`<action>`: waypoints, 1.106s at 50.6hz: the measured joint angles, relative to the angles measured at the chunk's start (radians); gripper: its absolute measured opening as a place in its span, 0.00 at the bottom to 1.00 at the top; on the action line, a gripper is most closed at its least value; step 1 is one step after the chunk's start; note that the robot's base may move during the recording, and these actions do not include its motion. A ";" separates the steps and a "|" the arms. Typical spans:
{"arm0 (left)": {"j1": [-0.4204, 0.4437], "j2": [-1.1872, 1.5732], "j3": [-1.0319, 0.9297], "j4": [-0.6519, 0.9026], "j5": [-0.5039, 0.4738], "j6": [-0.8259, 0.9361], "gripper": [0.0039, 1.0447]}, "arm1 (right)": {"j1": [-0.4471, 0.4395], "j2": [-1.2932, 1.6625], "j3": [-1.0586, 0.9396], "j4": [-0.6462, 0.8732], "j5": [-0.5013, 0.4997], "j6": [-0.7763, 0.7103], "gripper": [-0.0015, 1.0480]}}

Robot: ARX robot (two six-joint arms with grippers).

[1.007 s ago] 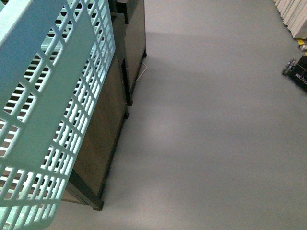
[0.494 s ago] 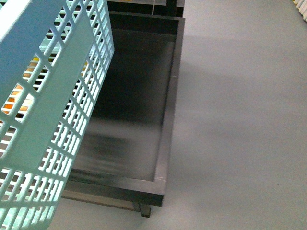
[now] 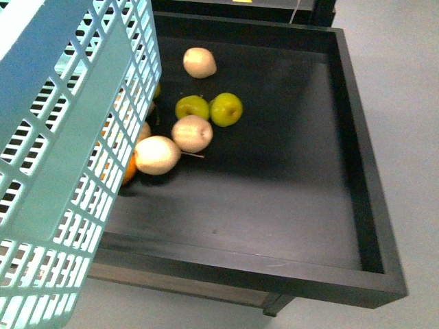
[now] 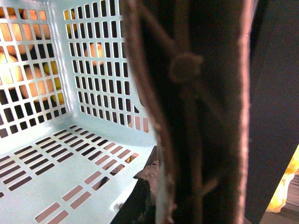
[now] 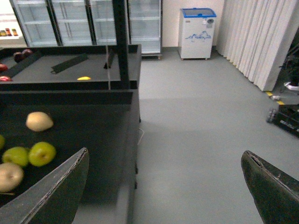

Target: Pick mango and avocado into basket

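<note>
The basket (image 3: pixel 68 137) stands near left, overlapping the display tray's (image 3: pixel 357 171) left side. In the tray's left half: one fruit (image 3: pixel 199 62) rearmost; two apples (image 3: pixel 226 108) side by side before it; two further fruits (image 3: pixel 191 133) nearer, toward the basket.

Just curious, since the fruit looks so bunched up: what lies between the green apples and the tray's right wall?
Nothing. In the front view, the black tray's floor is bare from the right-hand green apple to the right wall.

Floor (image 5: pixel 196 130) beyond jaws evenly lit, softened; jaws sharp. Basket (image 4: pixel 56 56) interior dimly seen, handle (image 4: pixel 187 116) defocused up close.
</note>
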 joint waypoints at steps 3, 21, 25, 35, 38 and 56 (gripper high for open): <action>0.000 0.000 0.000 0.000 0.000 0.000 0.04 | 0.000 0.000 0.000 0.000 0.002 0.000 0.92; 0.000 0.000 0.000 0.000 -0.002 0.000 0.04 | 0.000 -0.001 0.000 0.000 0.001 0.000 0.92; 0.000 0.000 0.000 0.000 -0.001 0.000 0.04 | 0.000 -0.001 0.000 0.000 0.001 0.000 0.92; 0.000 0.000 0.000 0.000 0.000 0.000 0.04 | 0.000 0.000 0.000 0.000 0.001 0.000 0.92; 0.000 0.000 0.000 0.000 0.000 0.000 0.04 | 0.000 -0.002 0.000 0.000 0.002 0.000 0.92; 0.000 0.000 0.000 0.000 0.001 0.000 0.04 | 0.000 -0.001 0.000 0.000 0.003 0.000 0.92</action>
